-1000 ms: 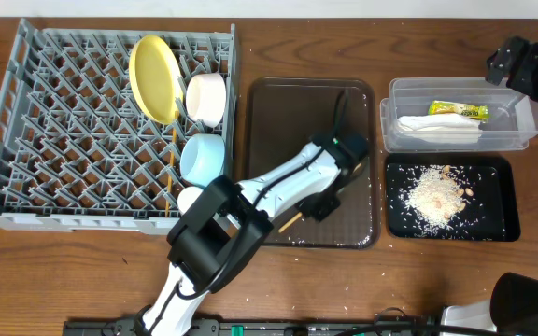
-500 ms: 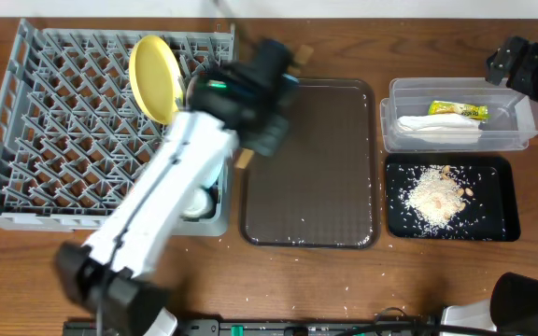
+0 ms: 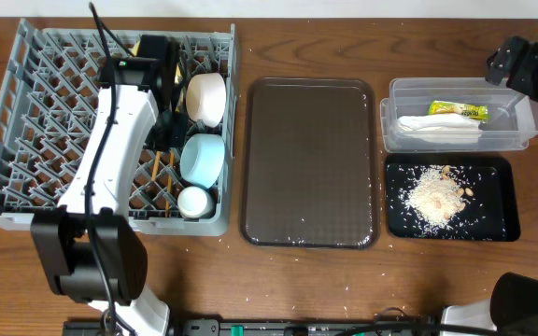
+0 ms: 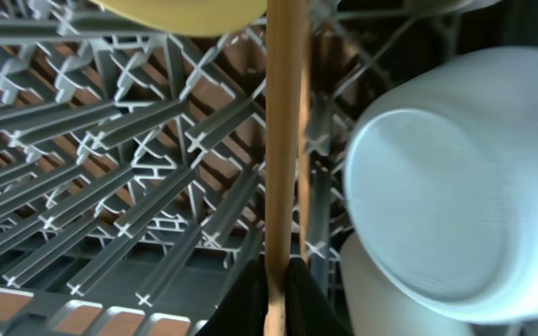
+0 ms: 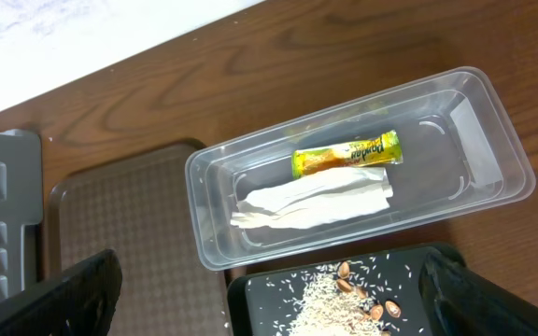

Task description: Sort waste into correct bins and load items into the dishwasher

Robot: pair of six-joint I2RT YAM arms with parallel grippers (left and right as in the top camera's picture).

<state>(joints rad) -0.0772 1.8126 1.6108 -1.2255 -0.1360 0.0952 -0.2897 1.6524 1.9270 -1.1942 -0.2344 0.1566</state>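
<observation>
Overhead view: grey dish rack loaded at left, waste sorted into two bins at right.

Your left gripper is over the rack, pinched closed on a wooden chopstick that reaches out past its fingers, with the yellow plate at the chopstick's far end and the light-blue bowl just beside it. The rack's right column holds the white bowl, the light-blue bowl and the small white cup. Your right gripper hangs above the bins with its jaws spread wide and nothing between them. The clear tub contains the yellow-green snack wrapper and the white napkin, lying side by side. The black tray carries the heap of rice-like crumbs. The dark-brown serving tray lies between the rack and the bins, with only a few stray crumbs at its near edge.
</observation>
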